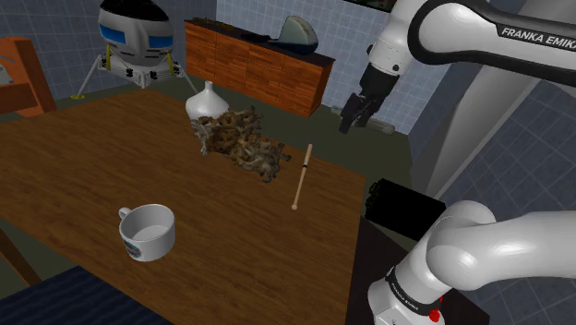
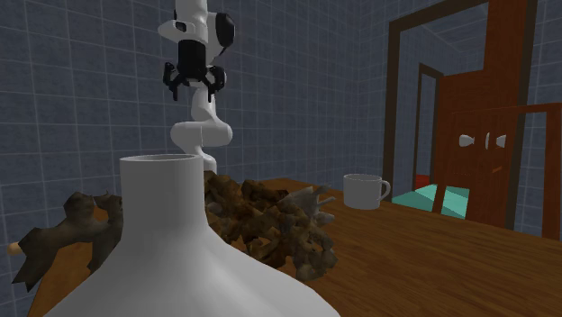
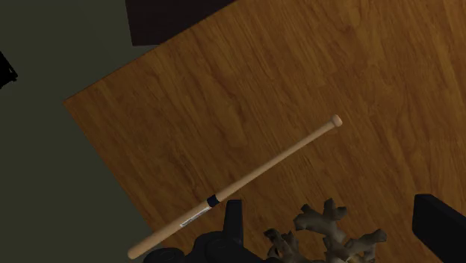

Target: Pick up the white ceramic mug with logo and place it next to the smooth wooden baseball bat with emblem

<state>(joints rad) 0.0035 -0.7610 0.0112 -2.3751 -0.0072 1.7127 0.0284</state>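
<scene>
A white mug (image 1: 148, 231) with a blue logo stands upright near the wooden table's front edge at the shoulder view's left; it also stands on the table (image 2: 432, 225) in the second exterior view as the mug (image 2: 365, 191). The slim pale wooden bat (image 1: 302, 177) with a dark band lies flat near the table's right edge. My gripper (image 1: 355, 115) hangs high above the table's far right corner, open, with nothing between its fingers. In the wrist view the bat (image 3: 239, 183) lies below the open gripper (image 3: 336, 231), close to one finger (image 3: 233, 218).
A white vase (image 1: 208, 102) and a brown knobbly pile (image 1: 240, 140) sit at the table's far edge, just left of the bat. A wooden cabinet (image 1: 258, 65) and a lander model (image 1: 136, 42) stand behind. A black box (image 1: 406, 208) sits by the stand.
</scene>
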